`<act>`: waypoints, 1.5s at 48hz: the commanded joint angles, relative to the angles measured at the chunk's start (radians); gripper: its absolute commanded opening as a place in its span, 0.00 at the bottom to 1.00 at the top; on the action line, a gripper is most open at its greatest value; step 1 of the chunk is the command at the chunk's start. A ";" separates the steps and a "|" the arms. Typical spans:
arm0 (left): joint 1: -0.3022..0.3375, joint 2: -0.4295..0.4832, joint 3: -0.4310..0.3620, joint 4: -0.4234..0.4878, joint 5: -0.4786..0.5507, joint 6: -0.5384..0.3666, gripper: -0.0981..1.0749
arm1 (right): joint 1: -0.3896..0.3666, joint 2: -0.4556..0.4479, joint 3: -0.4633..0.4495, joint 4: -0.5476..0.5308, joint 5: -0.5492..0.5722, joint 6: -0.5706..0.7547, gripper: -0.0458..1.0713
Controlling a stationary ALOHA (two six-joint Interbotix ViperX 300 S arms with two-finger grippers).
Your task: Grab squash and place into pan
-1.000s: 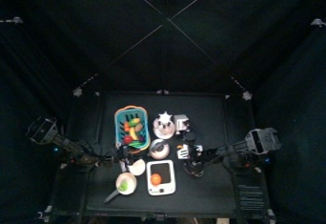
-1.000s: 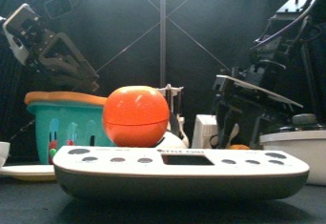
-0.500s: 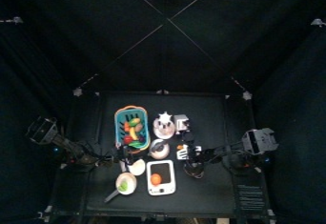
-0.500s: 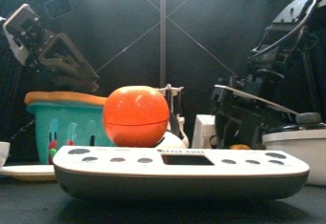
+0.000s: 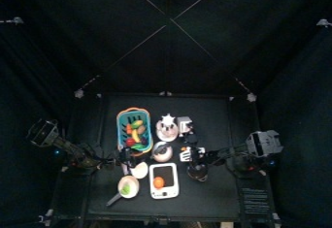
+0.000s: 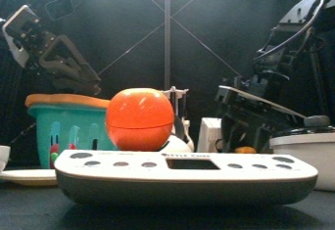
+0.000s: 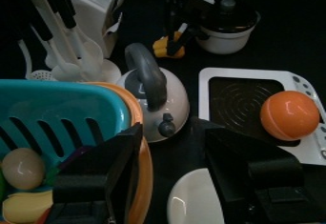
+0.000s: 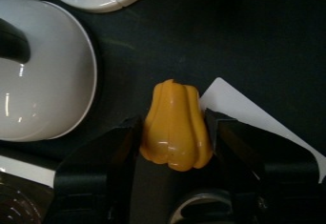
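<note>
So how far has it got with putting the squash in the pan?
Early on. The right claw hangs open around the orange squash, which lies on the black table, not yet lifted. The pan at the table's front holds no squash. Gripping, carrying and dropping remain. The left claw waits by the teal basket.

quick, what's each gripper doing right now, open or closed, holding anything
Left gripper: open, empty, beside the teal basket.
Right gripper: open, jaws either side of the orange squash, not gripping it.

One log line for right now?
phase: reaching | right tool: open, straddling yellow-orange ridged squash | left tool: open, idle by teal basket | pan: squash not in
</note>
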 commanded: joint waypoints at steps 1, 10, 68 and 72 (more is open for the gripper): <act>0.000 -0.002 -0.009 0.003 0.003 -0.002 0.80 | -0.002 -0.060 -0.020 -0.026 -0.002 0.003 0.57; 0.000 -0.002 -0.009 0.003 0.003 -0.002 0.80 | 0.005 -0.098 -0.041 -0.061 -0.002 0.003 0.57; 0.009 -0.006 -0.005 -0.021 -0.011 0.000 0.80 | 0.106 0.069 -0.337 -0.394 -0.265 0.005 0.57; 0.015 -0.014 -0.002 -0.031 -0.002 -0.002 0.80 | 0.121 0.087 -0.365 -0.410 -0.273 0.005 0.57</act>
